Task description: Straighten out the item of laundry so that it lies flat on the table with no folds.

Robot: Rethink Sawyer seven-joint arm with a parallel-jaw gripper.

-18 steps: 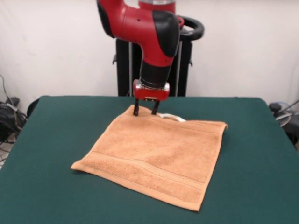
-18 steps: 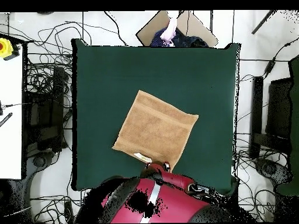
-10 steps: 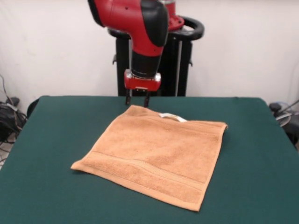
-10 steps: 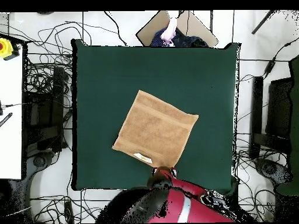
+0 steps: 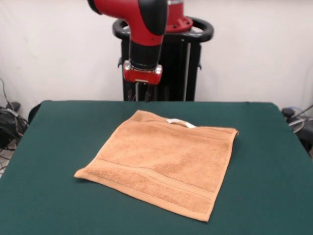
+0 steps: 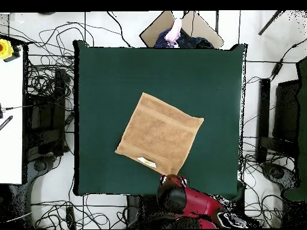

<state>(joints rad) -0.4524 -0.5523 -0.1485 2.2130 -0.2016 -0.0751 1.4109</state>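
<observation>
Towel [image 5: 164,164] lies spread flat on the green table [image 5: 58,147], a little toward the robot's side of centre. No folds visible; edges lie down all round, though the corner at front-view right [image 5: 234,132] looks slightly raised or curled. It sits turned on the table, roughly diamond-wise: in the overhead view [image 6: 159,133] its corners point toward the table's edges, not its sides. Roughly square, so no clear long axis. The woven band runs parallel to one edge; in the front view it shows near the edge closest to the camera [image 5: 156,178].

White tag [image 5: 177,122] sits on the towel's far edge in the front view, on the side toward the arm. Overhead it shows as a pale fleck [image 6: 144,160] on the lower-left edge.

Gripper [image 5: 141,93] hangs above the table's far edge, clear of the towel, touching nothing. Dark fingers show below the red wrist block against the black pedestal; they hold nothing, but whether they stand apart or together I cannot tell.

Overhead view only shows the arm [image 6: 177,194] from the top at the table's lower edge, just beside the towel's nearest corner; the gripper itself is hidden under it. That view also shows cables on the floor round the table and an open box with cloth in it at the upper edge, well apart from the towel.
</observation>
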